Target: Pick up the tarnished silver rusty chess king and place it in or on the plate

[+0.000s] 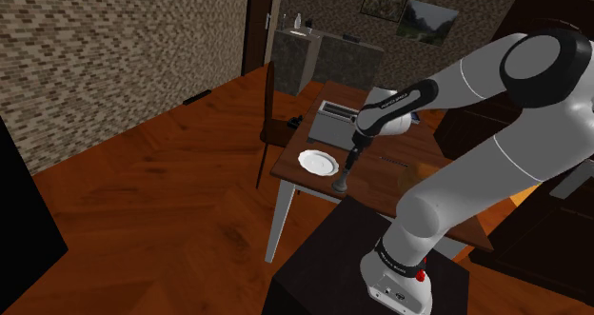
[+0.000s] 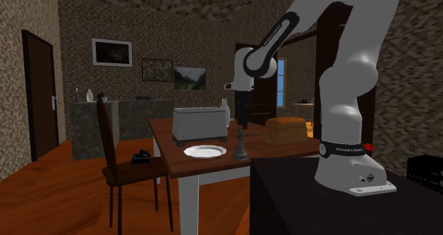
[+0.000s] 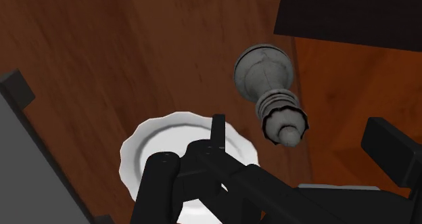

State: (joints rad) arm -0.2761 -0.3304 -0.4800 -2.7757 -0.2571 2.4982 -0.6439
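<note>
In the shoulder view, the black gripper (image 1: 349,167) hangs at frame centre, straight over the dull grey chess king (image 1: 340,184). The king stands upright on the wooden table (image 1: 376,185) near its lower-left edge, just right of the white plate (image 1: 317,160) and apart from it. A grey box (image 1: 334,122) sits further up the table. In the second exterior view, the king stands at frame centre with the plate just to its left, and the gripper points down with its tips at the king's crown. A brown loaf (image 2: 287,129) lies to the right and a dark chair (image 2: 117,162) stands at lower left. In the wrist view, the fingers (image 3: 393,148) stand wide apart with the king's crown between them and a gap on each side, so nothing is gripped. The plate lies behind the other finger.
</note>
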